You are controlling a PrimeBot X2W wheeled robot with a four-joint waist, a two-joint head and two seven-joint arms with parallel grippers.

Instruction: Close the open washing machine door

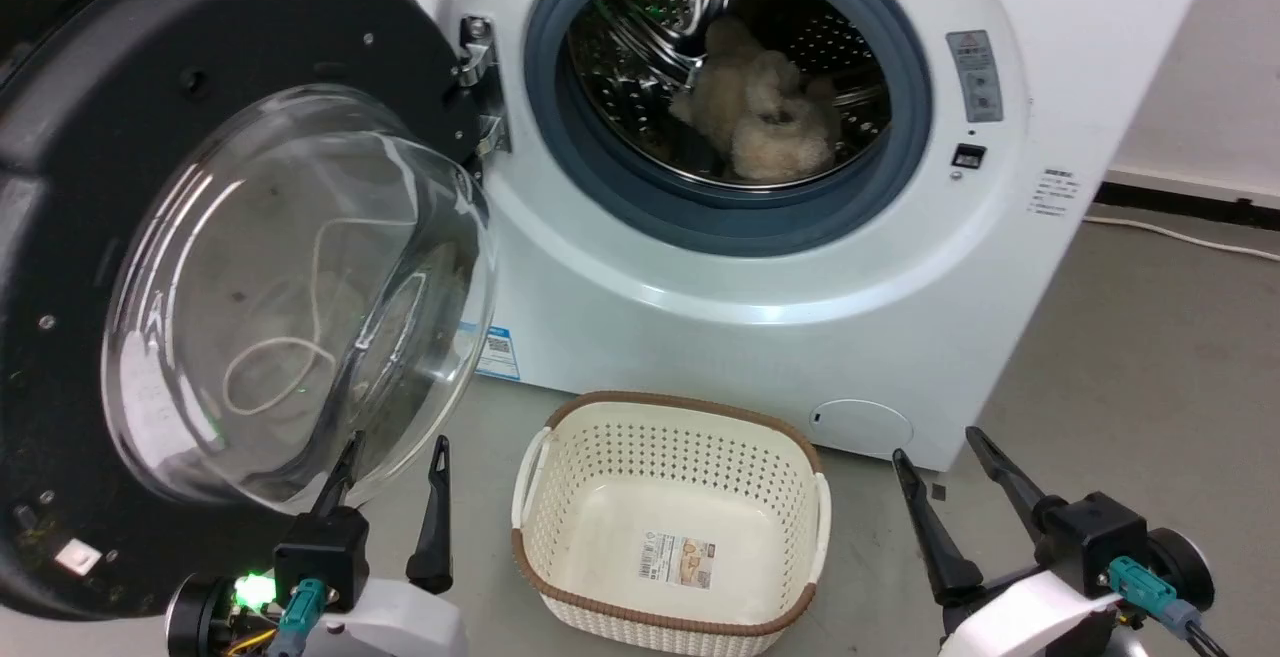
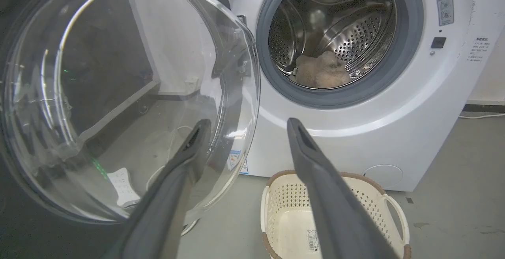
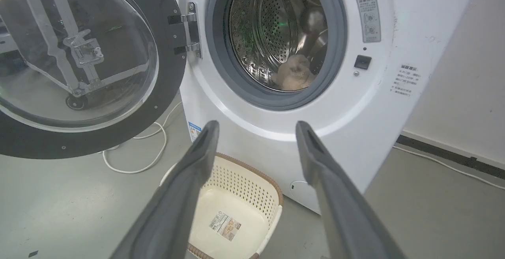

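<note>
- The washing machine door [image 1: 240, 277] stands swung wide open at 9 o'clock in the head view. It hangs from its hinge [image 1: 480, 77] beside the drum mouth, with the inner glass bowl facing the robot. Closing it is not yet begun.
- The washing machine [image 1: 760, 317] stands at 12 to 1 o'clock. A pale fluffy bundle [image 1: 765, 112] lies in its drum, probably the load, which is why the door needs shutting.
- The left gripper [image 1: 397, 440], at 7 o'clock, has its fingers spread and empty just under the glass bowl. It looks placed to push the door round, but I cannot tell whether it touches the glass.
- The right gripper [image 1: 935, 443], at 5 o'clock, is also spread and holds nothing, well apart from the door.
- The basket [image 1: 680, 402], at 6 o'clock, sits empty on the floor below the drum mouth, handy for loading. It looks low enough for the door to pass over it.
- Count: one door, one machine, one basket, one bundle, two grippers, four fingers.
</note>
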